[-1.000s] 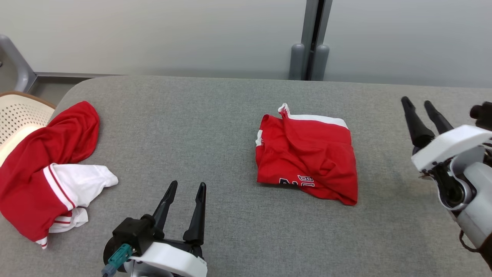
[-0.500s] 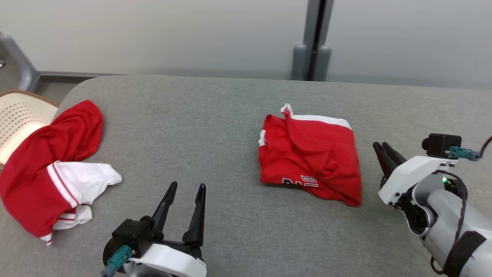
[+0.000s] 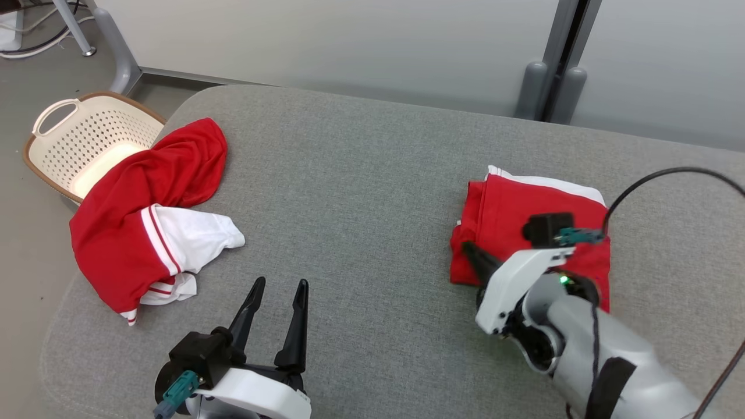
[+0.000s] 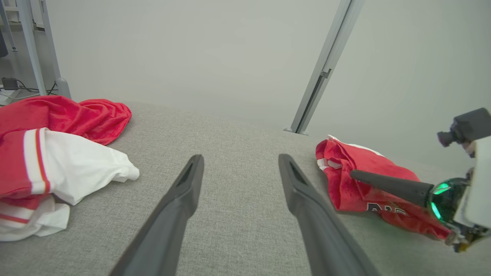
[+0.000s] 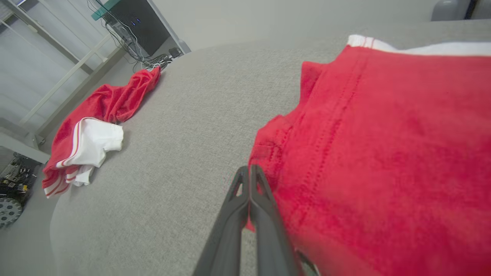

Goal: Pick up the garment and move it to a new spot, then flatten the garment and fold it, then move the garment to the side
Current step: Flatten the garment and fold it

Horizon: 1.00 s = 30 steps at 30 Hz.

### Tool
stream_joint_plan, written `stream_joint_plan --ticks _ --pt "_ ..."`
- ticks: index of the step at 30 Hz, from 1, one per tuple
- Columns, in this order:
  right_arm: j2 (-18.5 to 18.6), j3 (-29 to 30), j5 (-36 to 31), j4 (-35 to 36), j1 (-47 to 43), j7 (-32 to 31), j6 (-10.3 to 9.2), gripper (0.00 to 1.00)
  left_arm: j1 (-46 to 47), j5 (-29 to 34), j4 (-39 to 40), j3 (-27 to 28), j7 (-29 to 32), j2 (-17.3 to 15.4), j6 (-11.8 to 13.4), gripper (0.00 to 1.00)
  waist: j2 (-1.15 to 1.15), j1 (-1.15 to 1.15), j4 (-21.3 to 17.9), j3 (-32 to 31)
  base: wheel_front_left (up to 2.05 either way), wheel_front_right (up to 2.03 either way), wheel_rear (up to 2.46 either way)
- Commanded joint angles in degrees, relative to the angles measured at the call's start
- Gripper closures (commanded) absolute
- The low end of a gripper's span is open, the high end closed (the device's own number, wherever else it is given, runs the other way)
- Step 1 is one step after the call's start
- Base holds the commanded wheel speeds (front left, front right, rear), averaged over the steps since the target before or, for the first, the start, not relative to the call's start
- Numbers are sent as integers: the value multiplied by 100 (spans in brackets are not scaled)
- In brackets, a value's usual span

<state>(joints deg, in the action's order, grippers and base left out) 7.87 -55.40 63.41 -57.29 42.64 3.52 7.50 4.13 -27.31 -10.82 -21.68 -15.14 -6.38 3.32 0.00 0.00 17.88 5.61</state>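
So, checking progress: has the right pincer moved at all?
Yes. From right of the folded garment, the right pincer has swung left across it, to its left edge.

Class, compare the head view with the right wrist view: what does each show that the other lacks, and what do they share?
Head view's own: the laundry basket and the open left end effector. Right wrist view's own: a dark cabinet with cables. Shared: the folded red garment, the crumpled red-and-white garment, the grey table, and the right end effector, shut at the folded garment's edge.
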Motion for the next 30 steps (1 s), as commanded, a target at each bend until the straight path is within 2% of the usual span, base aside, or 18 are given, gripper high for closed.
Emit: stream_joint_plan --ticks 1,4,9,10,11,12,13,18,21,25,26,30 --pt "42 -56 -23 57 -103 37 -2 100 49 30 -1 25 0 -4 -22 0 0 0 -18 -9 0 0 0" --pt "-17 -246 -11 417 -144 162 -1 100 21 45 22 63 0 -4 1 0 0 0 -132 -40 0 0 0" --pt "275 -363 -64 887 -61 642 -2 100 -31 59 53 150 0 -52 10 0 0 0 -453 -143 0 0 0" --pt "355 -369 -87 972 -36 745 -1 97 -46 63 62 171 0 -60 13 0 0 0 -530 -168 0 0 0" --pt "437 -362 -123 1046 -17 831 -2 66 -62 67 72 188 0 -70 16 0 0 0 -609 -193 0 0 0" --pt "539 -347 -156 1132 -3 912 -2 20 -74 63 77 210 0 -82 16 0 0 0 -688 -217 0 0 0" --pt "646 -318 -205 1192 20 984 -2 0 -85 66 90 235 0 -96 18 0 0 0 -767 -240 0 0 0" --pt "1085 123 -636 1512 85 1172 -2 0 -139 89 173 399 0 -192 70 0 0 0 -1183 -341 0 0 0" --pt "1271 858 -1161 1880 -70 1170 -2 0 -143 112 251 537 0 -299 125 0 0 0 -1427 -389 0 0 0" --pt "1342 1956 -1898 2433 -645 1161 -2 0 -193 174 363 729 0 -394 177 0 0 0 -1673 -442 0 0 0" --pt "1342 1956 -1898 2433 -645 1161 -2 0 -193 174 363 729 0 -394 177 0 0 0 -1673 -442 0 0 0" --pt "1219 2844 -2564 2862 -1375 1162 -1 0 -232 231 442 852 0 -462 219 0 0 0 -1809 -461 0 0 0"
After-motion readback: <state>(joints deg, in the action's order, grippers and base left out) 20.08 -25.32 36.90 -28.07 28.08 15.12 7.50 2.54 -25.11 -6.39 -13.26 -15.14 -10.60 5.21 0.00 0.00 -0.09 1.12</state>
